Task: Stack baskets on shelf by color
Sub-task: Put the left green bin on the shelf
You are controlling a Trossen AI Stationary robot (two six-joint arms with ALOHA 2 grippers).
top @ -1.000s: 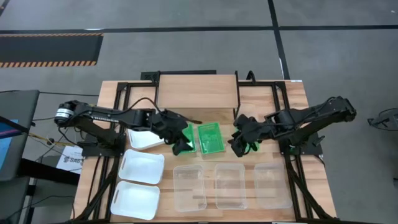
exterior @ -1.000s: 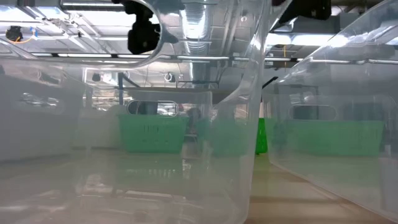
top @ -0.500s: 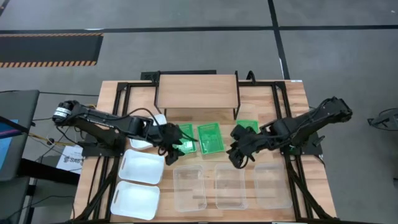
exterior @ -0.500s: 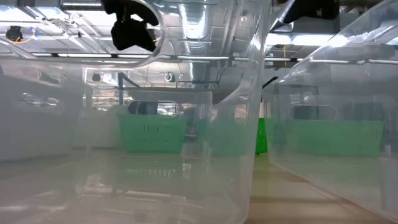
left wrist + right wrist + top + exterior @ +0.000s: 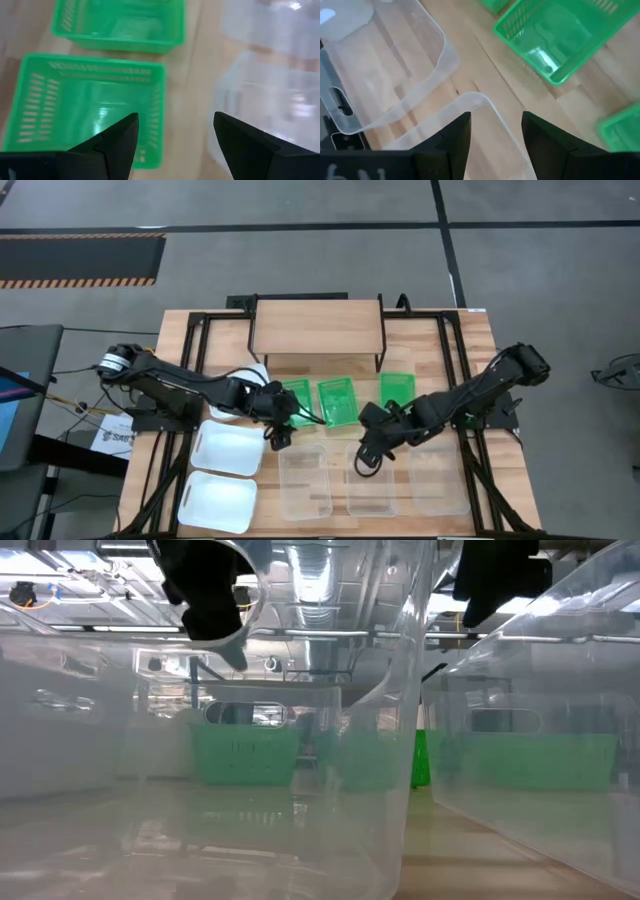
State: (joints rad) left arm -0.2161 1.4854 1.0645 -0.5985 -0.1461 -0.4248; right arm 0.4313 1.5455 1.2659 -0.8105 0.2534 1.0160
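Three green baskets (image 5: 297, 402) (image 5: 338, 400) (image 5: 397, 388) sit in a row on the table in front of the shelf (image 5: 316, 327). Three clear baskets (image 5: 305, 480) (image 5: 370, 478) (image 5: 438, 475) stand along the near edge, and white baskets (image 5: 228, 448) (image 5: 217, 500) lie at the near left. My left gripper (image 5: 275, 435) is open and empty, between the left green basket (image 5: 90, 105) and the left clear basket (image 5: 270, 100). My right gripper (image 5: 365, 460) is open and empty above the rim of the middle clear basket (image 5: 470, 130).
A third white basket (image 5: 240, 395) lies partly under my left arm. The black frame rails (image 5: 190, 360) run along both sides of the table. In the low view a clear basket wall (image 5: 400, 740) fills the foreground, with both grippers above it.
Both grippers have moved from over the green baskets toward the table's near edge, the right one also toward the left. They now hang by the clear baskets. Of the left and right green baskets, which the grippers partly covered, only the right one now shows nearly whole; both stay on the table.
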